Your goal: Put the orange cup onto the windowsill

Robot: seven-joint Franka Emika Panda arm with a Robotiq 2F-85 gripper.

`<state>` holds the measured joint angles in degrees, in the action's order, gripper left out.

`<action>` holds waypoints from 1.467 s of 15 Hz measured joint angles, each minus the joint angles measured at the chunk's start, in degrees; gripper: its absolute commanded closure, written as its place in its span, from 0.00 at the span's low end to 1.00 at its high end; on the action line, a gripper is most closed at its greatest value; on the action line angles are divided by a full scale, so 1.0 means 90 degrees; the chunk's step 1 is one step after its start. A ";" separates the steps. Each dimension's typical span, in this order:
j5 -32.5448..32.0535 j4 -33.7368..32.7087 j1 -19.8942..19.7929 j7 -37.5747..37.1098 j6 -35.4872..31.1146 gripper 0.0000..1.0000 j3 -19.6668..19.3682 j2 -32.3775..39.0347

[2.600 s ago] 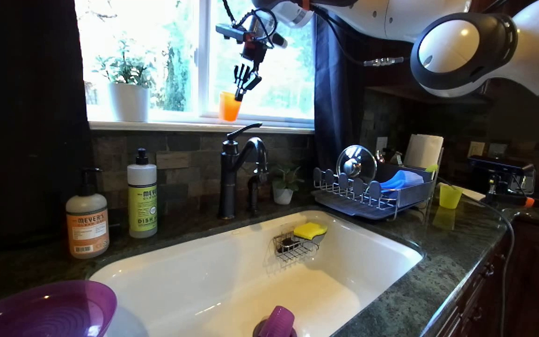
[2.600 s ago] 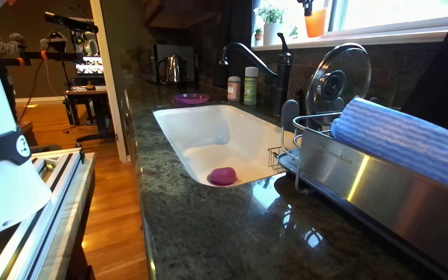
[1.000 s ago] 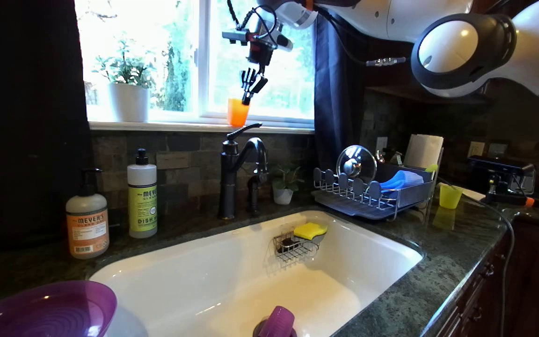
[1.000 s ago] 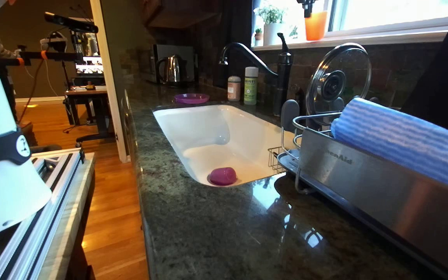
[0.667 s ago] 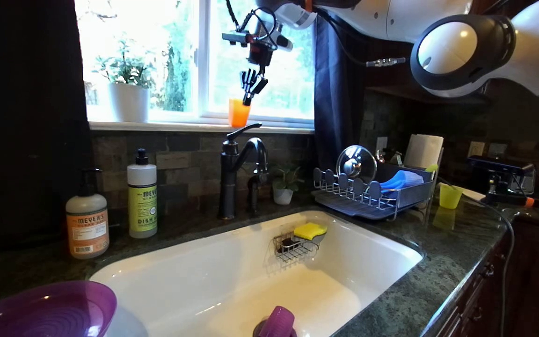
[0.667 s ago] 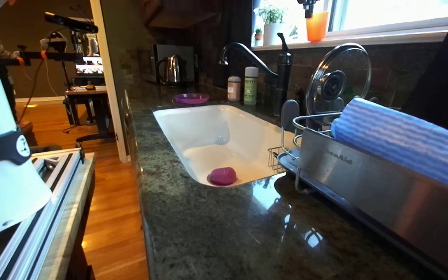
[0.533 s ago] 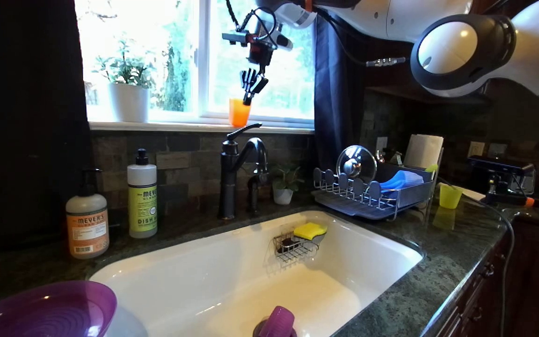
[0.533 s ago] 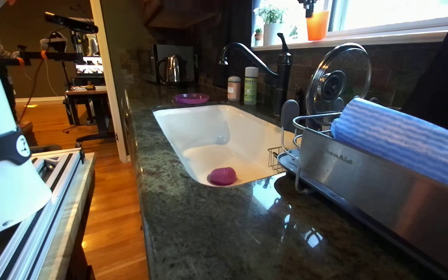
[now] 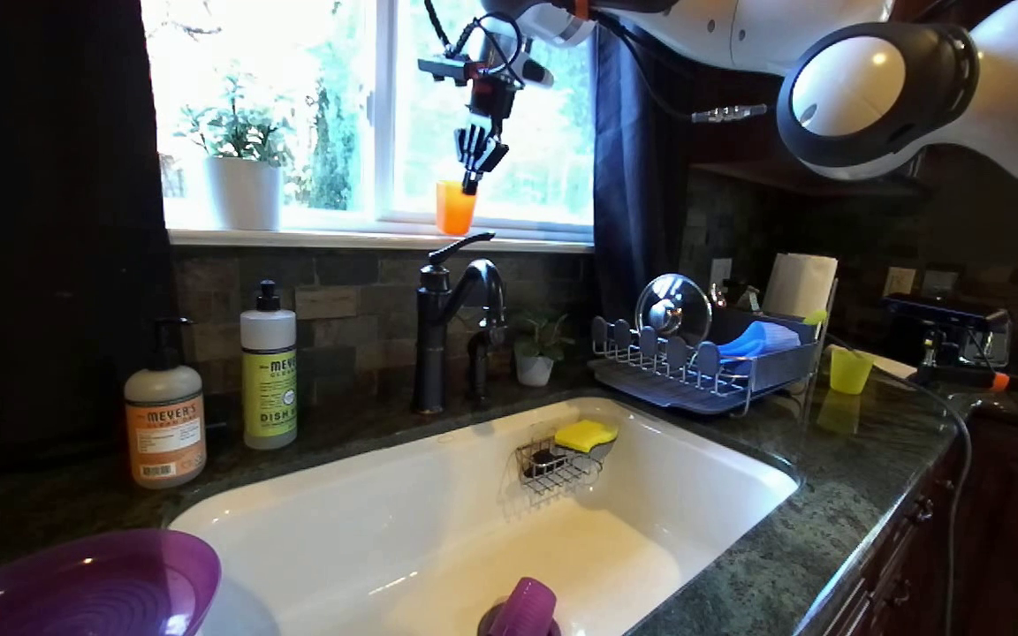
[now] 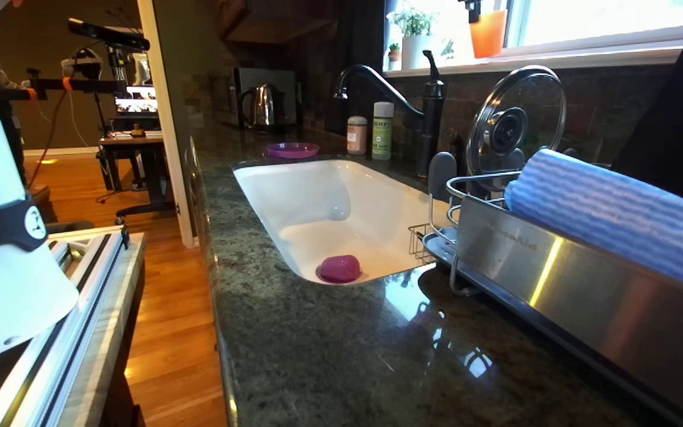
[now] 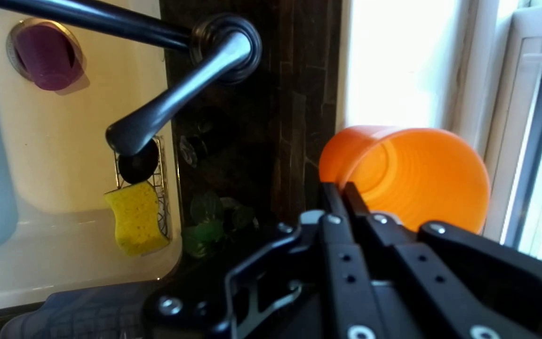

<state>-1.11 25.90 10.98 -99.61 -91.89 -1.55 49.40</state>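
Observation:
The orange cup is at the windowsill in front of the bright window; it also shows in an exterior view. My gripper is shut on the cup's rim. In the wrist view, my fingertips pinch the near wall, one finger inside and one outside. The cup is slightly tilted, with its mouth toward the camera. Its base is over the pale ledge. I cannot tell whether the base touches the ledge or hangs just above it.
A black faucet stands just below the cup, its handle close under the sill. A white potted plant stands farther along the sill. Dark curtains border the window. The white sink and dish rack are below.
The cup first moved down and sideways toward the sill, reaching its lowest about half a second ago. Since then it has risen slightly and tilted a little. My gripper keeps its hold.

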 measured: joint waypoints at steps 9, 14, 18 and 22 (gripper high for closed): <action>-0.0322 0.0001 0.0067 0.0266 -0.0159 0.99 -0.0122 0.0001; -0.0334 0.0001 0.0105 0.0470 -0.0299 0.99 -0.0118 0.0007; -0.0332 0.0010 0.0090 0.0471 -0.0298 0.99 -0.0120 0.0010; -0.0310 0.0010 0.0060 0.0471 -0.0295 0.99 -0.0120 0.0055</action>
<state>-3.90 25.99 11.52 -95.36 -94.55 -2.63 49.89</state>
